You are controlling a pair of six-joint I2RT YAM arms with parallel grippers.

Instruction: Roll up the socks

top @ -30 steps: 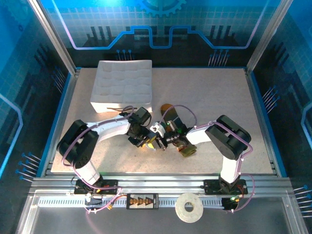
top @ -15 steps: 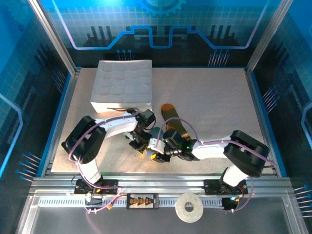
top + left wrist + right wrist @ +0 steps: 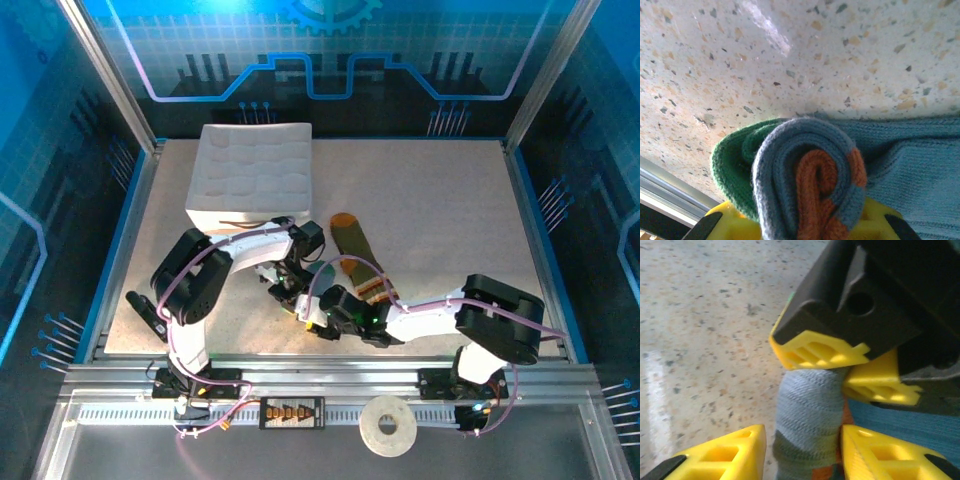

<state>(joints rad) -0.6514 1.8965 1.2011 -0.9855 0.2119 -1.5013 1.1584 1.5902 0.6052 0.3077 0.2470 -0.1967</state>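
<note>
The grey-blue knit sock with green toe and orange cuff [image 3: 805, 185] is part-way wound. The left wrist view shows its end-on spiral, orange at the core, blue around it and green on the outside. A flat blue stretch runs off to one side of the left pincer [image 3: 842, 371] across the speckled stone-look worktop [image 3: 790, 60], not yet taken up. That pincer is closed narrowly on the roll, pinching it between its yellow fingers.

The right pincer [image 3: 802, 435] stands part-open astride the same roll from the opposite side. One pad sits just beside the fabric and a gap shows at the other, so it grips nothing. The olive-green knit sock with orange toe and striped bands [image 3: 350, 240] lies flat beyond both pincers, apparently untouched. By my reckoning well under half the job is done.

The spiral's layers appear from the left wrist alone. The two pincers meeting on the roll are plain from the right wrist. The second sock's place shows from overhead.
</note>
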